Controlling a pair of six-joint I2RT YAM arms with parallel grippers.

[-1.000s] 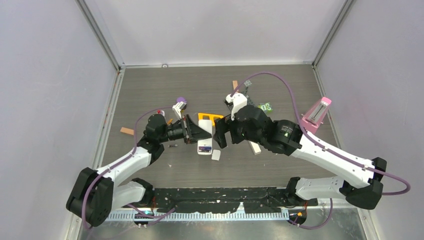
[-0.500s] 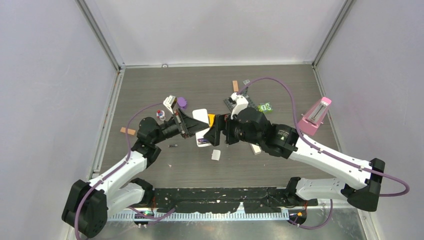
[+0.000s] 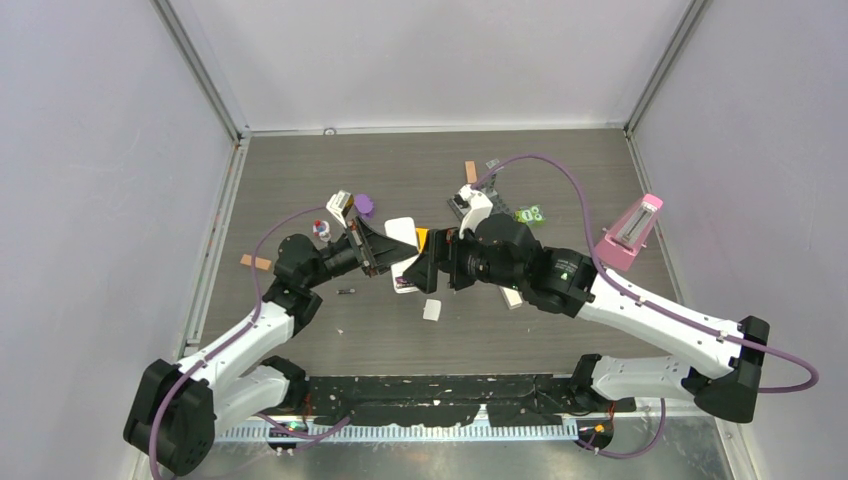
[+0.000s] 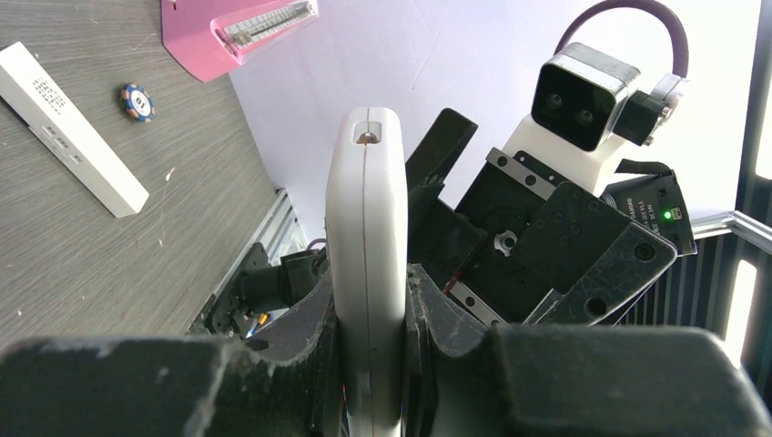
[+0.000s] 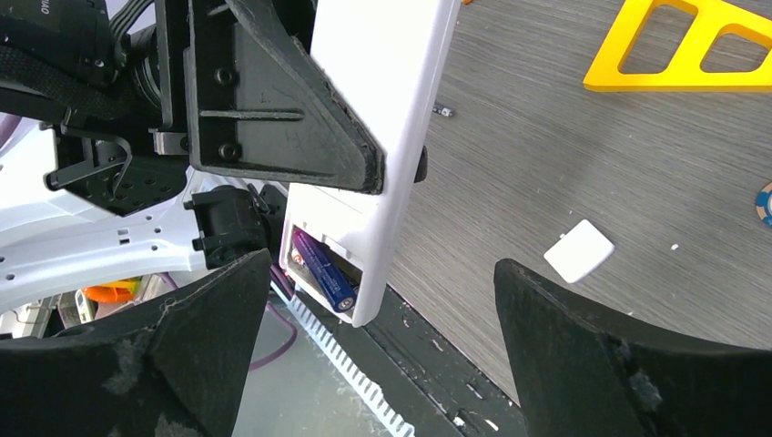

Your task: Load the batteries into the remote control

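Note:
My left gripper [image 3: 398, 262] is shut on the white remote control [image 3: 402, 233] and holds it tilted above the table. In the left wrist view the remote control [image 4: 366, 209] stands edge-on, clamped between my fingers. My right gripper [image 3: 432, 270] is open, its jaws on either side of the remote's lower end without touching it [image 5: 382, 264]. That end's compartment is uncovered, with a bluish-purple battery [image 5: 324, 270] lying inside. Another slim dark battery [image 3: 346, 291] lies on the table left of the remote. The small white cover [image 5: 577, 250] lies loose on the table.
A yellow triangle frame [image 5: 692, 45] lies just behind the remote. A white bar [image 3: 511, 296] sits under the right arm and a pink metronome [image 3: 635, 228] at the right. A purple cap [image 3: 364, 204], a small bottle [image 3: 321, 230] and wooden blocks [image 3: 254, 262] lie nearby.
The left gripper has lifted the remote off the table and tilted it. The right gripper moved left up to its lower end. Little has moved over the last half second.

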